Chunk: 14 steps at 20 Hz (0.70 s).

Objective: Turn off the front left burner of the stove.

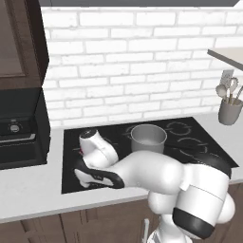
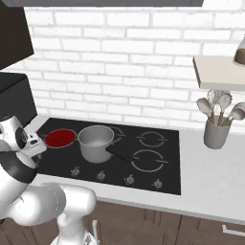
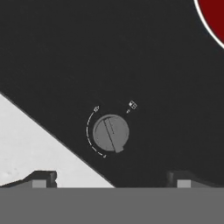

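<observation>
Now the gripper (image 3: 111, 180) hangs low over the front edge of the stove (image 3: 65, 52), its two dark fingertips (image 3: 41, 179) spread wide apart at the bottom of the hand view and closed on nothing. Between them, toward twelve o'clock and a little apart from both tips, sits a small round silver knob (image 3: 111, 133) on the black glass; its raised bar runs from about eleven to five o'clock, and a thin dashed arc curves round its left side from about eleven to seven. Two tiny pale marks sit just off the knob at one o'clock. At eight o'clock from the knob the pale countertop (image 3: 30, 144) cuts in as a light wedge, meeting the glass along a slanted line.

At the far one o'clock corner of the hand view shows a slice of the front left burner (image 3: 214, 17), its disc bright red inside a thin pale ring. From the right base view that same burner (image 2: 60, 138) glows red at the left of the cooktop, just beside a grey pot (image 2: 96, 142) standing at its three o'clock. A row of knobs lines the stove's near edge. Well off to the right on the counter a grey holder of utensils (image 2: 216, 129) stands under a shelf (image 2: 220, 72), white brick wall behind.
</observation>
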Available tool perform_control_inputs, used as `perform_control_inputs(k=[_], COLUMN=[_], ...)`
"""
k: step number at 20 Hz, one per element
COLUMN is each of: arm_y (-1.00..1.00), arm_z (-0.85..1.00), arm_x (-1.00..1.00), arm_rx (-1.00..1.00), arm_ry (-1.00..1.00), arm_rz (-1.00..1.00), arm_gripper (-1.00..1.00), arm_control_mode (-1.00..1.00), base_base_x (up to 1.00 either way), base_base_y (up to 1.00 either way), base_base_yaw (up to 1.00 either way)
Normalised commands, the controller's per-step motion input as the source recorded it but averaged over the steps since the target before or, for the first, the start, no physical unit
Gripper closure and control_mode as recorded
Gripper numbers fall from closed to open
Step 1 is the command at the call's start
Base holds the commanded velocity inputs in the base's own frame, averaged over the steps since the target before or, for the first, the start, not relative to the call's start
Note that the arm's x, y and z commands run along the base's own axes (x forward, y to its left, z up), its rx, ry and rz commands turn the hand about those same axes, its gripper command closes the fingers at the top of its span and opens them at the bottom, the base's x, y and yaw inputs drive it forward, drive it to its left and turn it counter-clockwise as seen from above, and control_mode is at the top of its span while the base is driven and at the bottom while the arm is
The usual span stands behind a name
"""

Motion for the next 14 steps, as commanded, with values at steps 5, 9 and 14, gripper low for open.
perform_control_inputs(k=[5,9,14], arm_y=[0.04,0.18,0.31], arm_z=[-0.21,-0.15,-0.16], arm_x=[0.28,0.21,0.01], arm_rx=[0.02,0.0,0.0], arm_ry=[0.0,0.0,0.0], arm_rz=[0.0,0.0,0.0], arm_gripper=[-1.0,-1.0,-1.0], arm_control_mode=[-1.0,-1.0,-1.0], base_base_x=[0.0,0.0,0.0], base_base_y=[0.0,0.0,0.0], base_base_yaw=[0.0,0.0,0.0])
